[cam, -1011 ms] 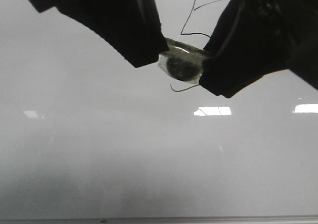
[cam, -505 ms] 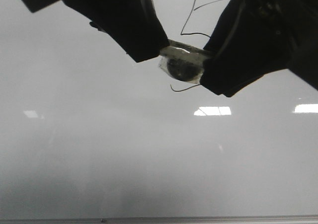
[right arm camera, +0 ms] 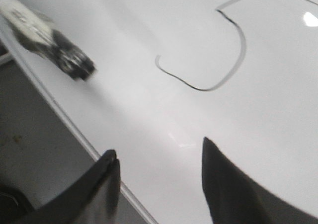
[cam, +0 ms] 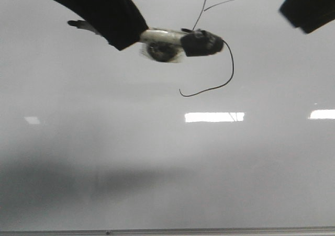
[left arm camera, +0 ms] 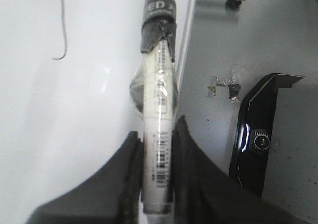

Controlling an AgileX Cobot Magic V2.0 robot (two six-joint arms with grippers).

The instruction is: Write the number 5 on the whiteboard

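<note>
My front camera: close over whiteboard [cam: 157,157], board fills frame, metal edge strip at bottom. My left wrist camera: looks along gripper [left arm camera: 156,149] and pen [left arm camera: 158,110], board beside floor. My right wrist camera: slanted, near board. All three share drawn 5 [cam: 222,63] and pen.

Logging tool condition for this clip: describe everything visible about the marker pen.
The marker has a white, apparently plastic barrel with black print and a barcode, and a black cap fitted on its far end. Something clear, like tape, bulges around its middle. The left gripper clamps the barrel between its black fingers. In the front view it hangs roughly level in front of the whiteboard, cap covering the middle of the number 5.
</note>
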